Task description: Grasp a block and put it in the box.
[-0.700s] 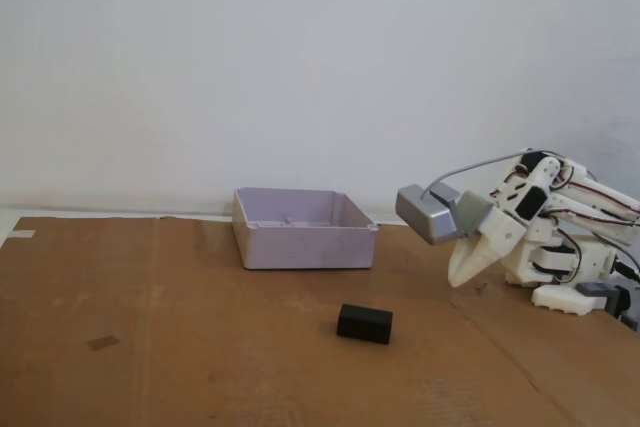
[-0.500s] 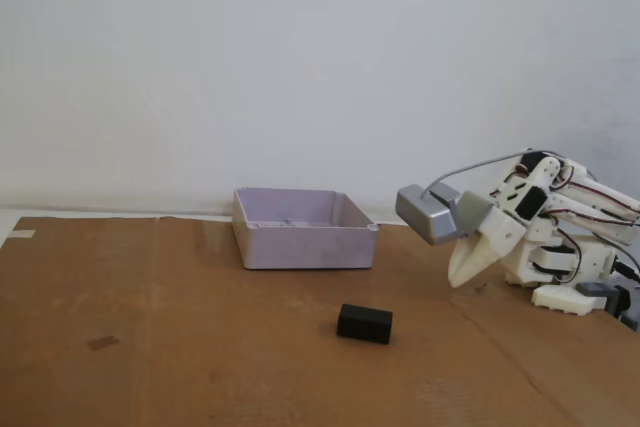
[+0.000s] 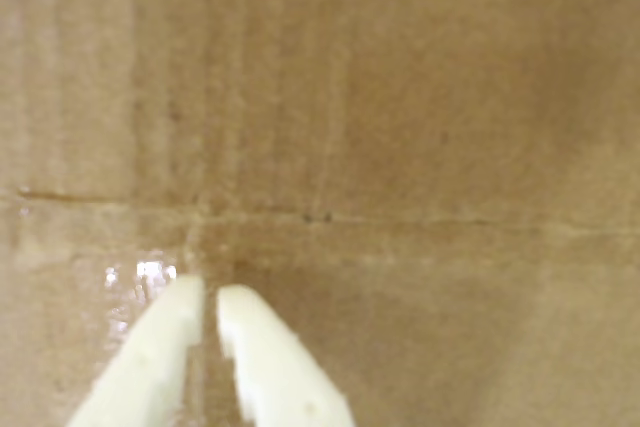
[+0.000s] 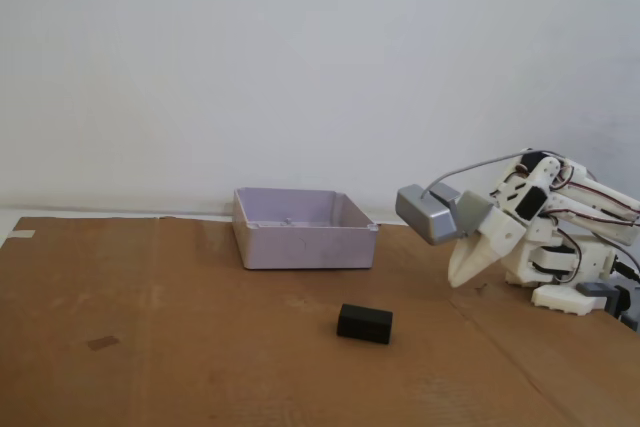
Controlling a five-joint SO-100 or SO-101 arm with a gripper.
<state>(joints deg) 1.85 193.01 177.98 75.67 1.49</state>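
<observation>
A black block (image 4: pixel 364 323) lies on the brown cardboard surface in the fixed view, in front of a shallow pale lilac box (image 4: pixel 303 228) that is open at the top. My white gripper (image 4: pixel 458 278) is folded back at the right, well to the right of the block and box, its tips pointing down close to the cardboard. In the wrist view the gripper (image 3: pixel 208 299) comes in from the bottom, its two white fingers nearly together with only a thin gap and nothing between them. The block and box are out of the wrist view.
The arm's white base (image 4: pixel 570 277) stands at the right edge of the cardboard (image 4: pixel 150 347). A small grey mark (image 4: pixel 102 343) lies on the cardboard at the left. A plain white wall is behind.
</observation>
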